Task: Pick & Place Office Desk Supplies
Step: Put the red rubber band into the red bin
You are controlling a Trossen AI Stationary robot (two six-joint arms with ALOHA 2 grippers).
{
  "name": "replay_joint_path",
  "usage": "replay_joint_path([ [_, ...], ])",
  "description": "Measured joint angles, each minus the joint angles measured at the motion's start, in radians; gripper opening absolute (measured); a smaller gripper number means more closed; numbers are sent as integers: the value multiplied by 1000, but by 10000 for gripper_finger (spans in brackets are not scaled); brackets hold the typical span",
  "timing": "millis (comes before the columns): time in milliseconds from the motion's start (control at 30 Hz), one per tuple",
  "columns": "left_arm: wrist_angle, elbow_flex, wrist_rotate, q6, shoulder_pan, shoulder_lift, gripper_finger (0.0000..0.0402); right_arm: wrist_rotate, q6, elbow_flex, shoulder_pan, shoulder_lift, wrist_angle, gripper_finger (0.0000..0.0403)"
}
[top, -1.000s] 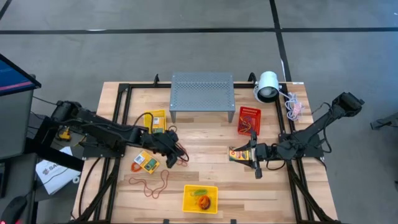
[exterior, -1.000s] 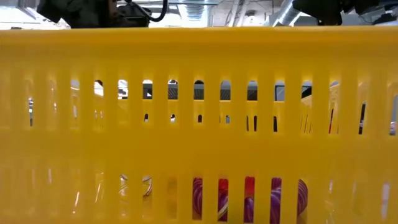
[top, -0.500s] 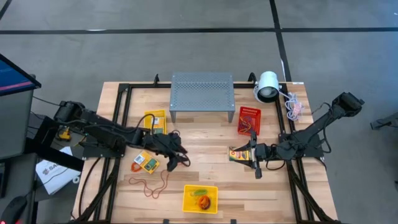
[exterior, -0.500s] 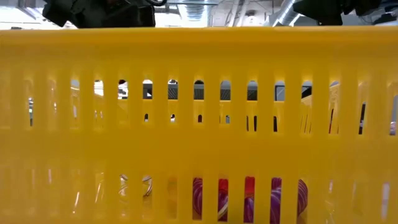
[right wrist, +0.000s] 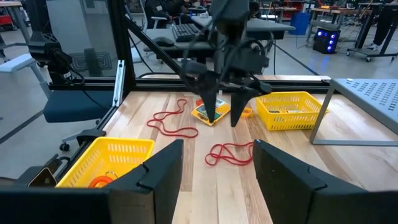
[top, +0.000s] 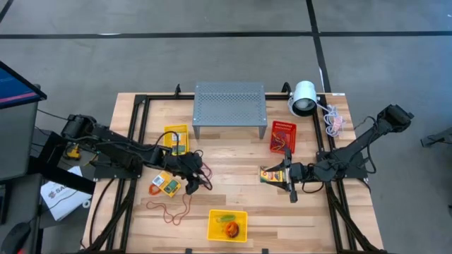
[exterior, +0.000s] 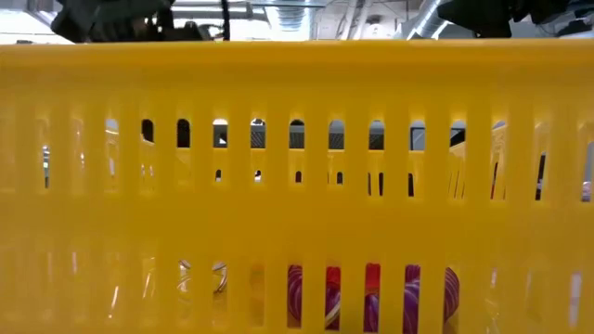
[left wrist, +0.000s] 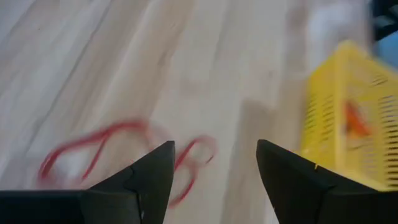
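High view: left gripper (top: 192, 180) jaws apart over red rubber bands (top: 203, 175), pre-grasp; next descend and close. Right gripper (top: 289, 178) jaws apart, waiting.

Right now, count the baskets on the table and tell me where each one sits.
3. A yellow basket left of the grey stand, a red basket right of it under the lamp, and a yellow one at the near edge. None seems hidden.

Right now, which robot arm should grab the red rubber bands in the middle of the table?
Probably the left. Its pincer hangs open right by those red rubber bands, while the right pincer waits farther off beside a crayon box.
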Motion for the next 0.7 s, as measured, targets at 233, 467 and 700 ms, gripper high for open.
replay_joint_path([
  [233, -183, 0, -74, -223, 26, 0, 214, 0, 0, 0, 0, 0, 0, 188],
  [467, -154, 0, -78, -343, 57, 0, 214, 0, 0, 0, 0, 0, 0, 188],
  [700, -146, 2, -33, -457, 56, 49, 211, 0, 0, 0, 0, 0, 0, 188],
])
